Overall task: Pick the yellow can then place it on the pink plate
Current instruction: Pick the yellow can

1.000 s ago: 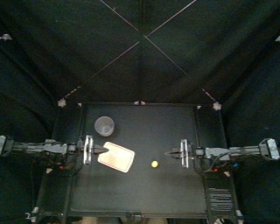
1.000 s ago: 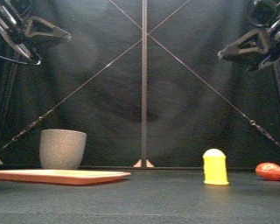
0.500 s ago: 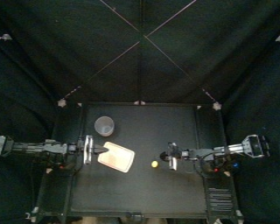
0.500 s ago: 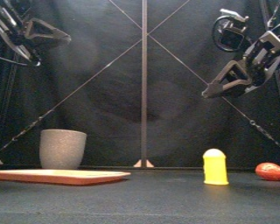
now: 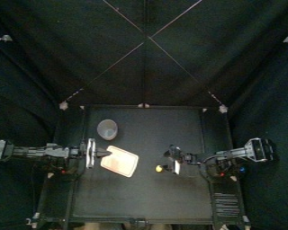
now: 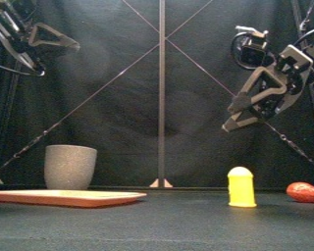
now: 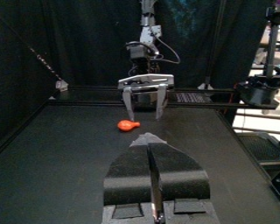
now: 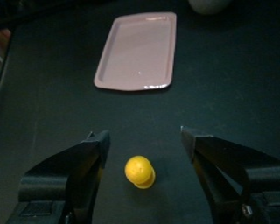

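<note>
The right tool (image 8: 143, 134) hung in the air above the table (image 6: 160, 224). Its two jaws were spread wide and tipped downward, and they held nothing. From its own wrist camera the yellow can (image 8: 140, 171) showed in the gap between the jaws. From the front there was clear air between the tool's tips and the can's rounded top.

The can stood upright on the right half of the table, touching nothing. A small red toy (image 6: 305, 191) lay to its right, apart from it and near the table's edge. The pink plate (image 5: 119, 161) lay flat and bare to the can's left, near it but not touching. A tall grey cup (image 6: 71, 166) stood upright behind the plate, toward the back left.

The left tool (image 7: 152, 149) was held high over the table's left side. Its jaws were pressed together on nothing, and it pointed across the table at the other arm.
</note>
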Available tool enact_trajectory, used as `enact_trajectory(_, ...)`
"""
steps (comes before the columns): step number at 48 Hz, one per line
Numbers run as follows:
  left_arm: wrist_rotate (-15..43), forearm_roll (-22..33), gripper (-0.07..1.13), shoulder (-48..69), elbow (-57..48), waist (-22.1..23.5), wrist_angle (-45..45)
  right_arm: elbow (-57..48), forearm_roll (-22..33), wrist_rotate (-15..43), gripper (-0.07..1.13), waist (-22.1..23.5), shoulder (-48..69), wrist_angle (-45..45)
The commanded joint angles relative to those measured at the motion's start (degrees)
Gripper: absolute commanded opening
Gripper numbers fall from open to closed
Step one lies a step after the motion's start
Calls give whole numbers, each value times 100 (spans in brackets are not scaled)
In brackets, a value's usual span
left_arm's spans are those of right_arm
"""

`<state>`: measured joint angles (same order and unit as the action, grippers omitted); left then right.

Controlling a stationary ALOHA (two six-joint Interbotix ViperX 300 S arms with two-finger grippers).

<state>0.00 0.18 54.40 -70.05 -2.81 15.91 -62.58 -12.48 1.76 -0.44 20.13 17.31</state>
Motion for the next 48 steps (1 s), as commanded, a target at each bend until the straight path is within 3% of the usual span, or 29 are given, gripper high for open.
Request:
enact_trajectory(1,9,-9,2,-26,79,-62,26,132,123,0,97,-18,-272,-70)
enact_trajectory(31,0,9,2,-26,79,-114,26,826,272,26,95,-123,-2083,-536)
enact_trajectory(48,9,0,2,-26,44,-114,26,844,220,44,67,-176,-2065,-756)
